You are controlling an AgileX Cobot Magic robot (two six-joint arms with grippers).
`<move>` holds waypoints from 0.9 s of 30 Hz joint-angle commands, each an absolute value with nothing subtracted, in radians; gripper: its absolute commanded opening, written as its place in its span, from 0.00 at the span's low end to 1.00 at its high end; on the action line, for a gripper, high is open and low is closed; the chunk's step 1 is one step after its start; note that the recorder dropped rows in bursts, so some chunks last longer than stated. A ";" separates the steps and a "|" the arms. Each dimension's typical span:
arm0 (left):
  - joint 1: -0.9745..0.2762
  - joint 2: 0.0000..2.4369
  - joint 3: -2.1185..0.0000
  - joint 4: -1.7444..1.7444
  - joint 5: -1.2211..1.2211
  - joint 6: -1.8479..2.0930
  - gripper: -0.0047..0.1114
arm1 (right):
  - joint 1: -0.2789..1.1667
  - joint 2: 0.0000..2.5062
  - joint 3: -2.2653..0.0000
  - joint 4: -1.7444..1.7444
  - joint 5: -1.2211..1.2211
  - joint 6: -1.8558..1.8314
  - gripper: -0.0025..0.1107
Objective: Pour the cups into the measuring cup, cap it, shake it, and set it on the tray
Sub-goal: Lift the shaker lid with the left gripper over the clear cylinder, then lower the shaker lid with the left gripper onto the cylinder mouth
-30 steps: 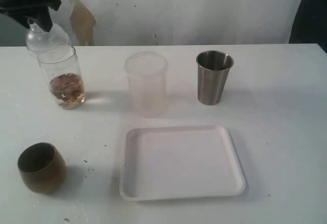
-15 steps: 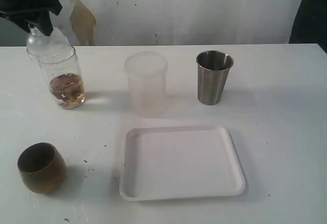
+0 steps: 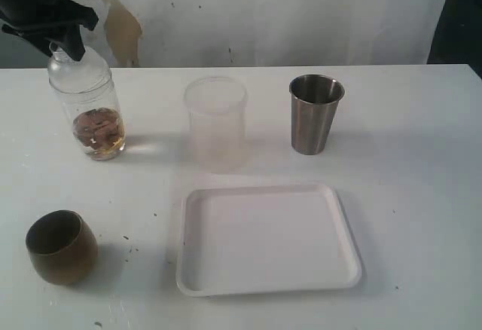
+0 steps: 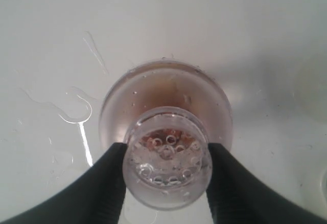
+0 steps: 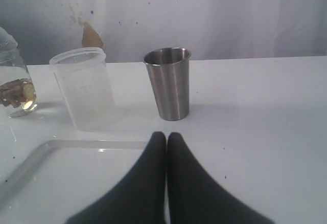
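Over the last second the cap (image 3: 77, 70) has shifted from an off-centre, tilted hang to sit more squarely over the mouth of the measuring cup (image 3: 94, 119), carried there by the left tool (image 4: 166, 157). The cup stands upright on the surface (image 3: 422, 194), well beyond the far left corner of the tray (image 3: 267, 288), with a shallow brownish layer and some solid bits at its bottom. That suggests the pouring is done and capping is the step in hand. The left tool pinches the cap's clear knob from both sides, directly from above. This grip lets it press the cap straight down, though I cannot tell whether the cap is fully seated yet. The frosted cup (image 3: 216, 123) stands just behind the tray's far edge and the steel cup (image 3: 315, 115) behind its far right corner. The brown cup (image 3: 60, 245) sits to the left of the tray's near side. All three stand upright and off the tray, which leaves its floor free for the shaken cup. The right tool (image 5: 166, 142) is closed on nothing, parked near the tray's edge and facing the steel cup, out of the capping arm's way.
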State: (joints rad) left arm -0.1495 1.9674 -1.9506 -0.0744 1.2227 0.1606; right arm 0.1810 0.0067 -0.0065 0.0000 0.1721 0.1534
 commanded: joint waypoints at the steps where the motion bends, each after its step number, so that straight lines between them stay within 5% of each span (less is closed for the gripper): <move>1: -0.152 1.968 -1.969 -0.084 1.221 0.157 0.04 | 0.179 0.000 0.000 0.000 0.171 0.155 0.02; 5: -0.152 1.968 -1.979 -0.084 1.221 0.155 0.09 | 0.179 0.000 0.000 0.000 0.171 0.155 0.02; 15: -0.152 2.008 -1.979 -0.088 1.212 0.131 0.49 | 0.179 0.000 0.000 0.000 0.171 0.155 0.02; 20: -0.152 2.003 -1.979 -0.078 1.181 0.131 0.77 | 0.179 0.000 0.000 0.000 0.171 0.179 0.02; 25: -0.152 1.910 -1.979 -0.055 1.134 0.131 0.76 | 0.179 0.000 0.000 0.000 0.171 0.179 0.02; 27: -0.152 1.875 -1.975 -0.055 1.134 0.131 0.62 | 0.179 0.000 0.000 0.000 0.171 0.179 0.02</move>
State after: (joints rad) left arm -0.1495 1.9200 -1.9792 -0.0619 1.1473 0.1382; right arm 0.1810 0.0067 -0.0065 0.0000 0.1721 0.1738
